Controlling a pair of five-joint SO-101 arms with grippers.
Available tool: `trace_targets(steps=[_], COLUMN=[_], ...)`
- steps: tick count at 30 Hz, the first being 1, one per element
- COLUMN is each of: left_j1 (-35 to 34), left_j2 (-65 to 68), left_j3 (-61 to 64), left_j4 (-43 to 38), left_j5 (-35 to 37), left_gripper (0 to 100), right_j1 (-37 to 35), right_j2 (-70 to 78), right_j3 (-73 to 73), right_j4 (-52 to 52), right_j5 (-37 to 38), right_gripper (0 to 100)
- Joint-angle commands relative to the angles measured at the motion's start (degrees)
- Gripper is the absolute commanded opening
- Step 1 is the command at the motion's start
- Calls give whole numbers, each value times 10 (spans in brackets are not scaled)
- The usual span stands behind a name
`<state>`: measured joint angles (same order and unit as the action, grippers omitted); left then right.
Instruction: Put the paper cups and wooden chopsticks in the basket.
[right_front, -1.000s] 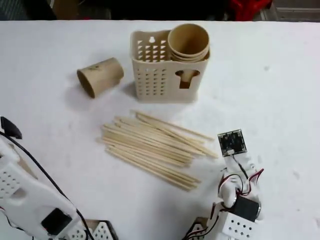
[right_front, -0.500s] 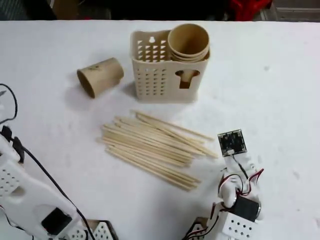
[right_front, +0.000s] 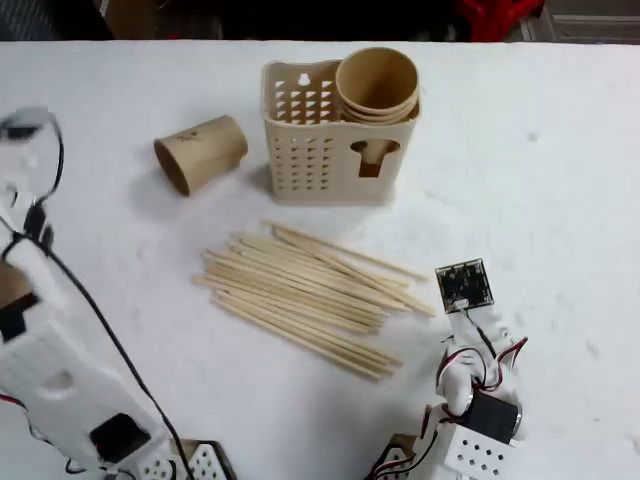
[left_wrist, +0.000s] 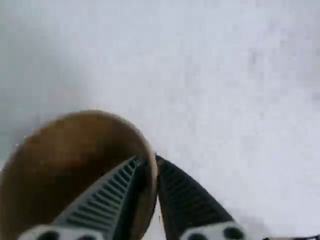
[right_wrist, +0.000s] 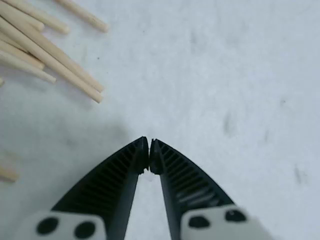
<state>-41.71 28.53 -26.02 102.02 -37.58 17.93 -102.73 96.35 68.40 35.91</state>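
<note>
A beige perforated basket (right_front: 305, 150) stands at the far middle of the table, with stacked paper cups (right_front: 377, 85) in its right part. Another paper cup (right_front: 200, 152) lies on its side left of the basket. A pile of wooden chopsticks (right_front: 310, 295) is spread in front of the basket. In the left wrist view my left gripper (left_wrist: 152, 162) is shut on the rim of a brown paper cup (left_wrist: 65, 160), held above the white table. My right gripper (right_wrist: 149, 150) is shut and holds nothing, close to the table beside some chopstick ends (right_wrist: 55, 60).
The left arm (right_front: 50, 370) stands tall at the table's left edge with a black cable along it. The right arm (right_front: 475, 400) sits low at the front right, its camera board (right_front: 464, 285) just right of the chopsticks. The table's right side is bare white.
The left arm has swung up and toward the far side along the left edge, carrying the cup. The right arm, the basket and the chopsticks have stayed put.
</note>
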Motion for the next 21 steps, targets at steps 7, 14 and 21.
trace_targets(steps=[7, 14, 21], left_j1=[255, 508, 656], left_j2=[-306, -348, -323], left_j3=[-205, -276, -204], left_j4=[3, -78, -280], left_j5=[141, 249, 273], left_gripper=[22, 23, 23], right_j1=[-4, -4, -4], right_j2=[-4, -4, -4], right_j3=[4, 4, 4], right_j4=[-6, -6, -7], right_j5=[6, 6, 6], right_gripper=[21, 21, 21])
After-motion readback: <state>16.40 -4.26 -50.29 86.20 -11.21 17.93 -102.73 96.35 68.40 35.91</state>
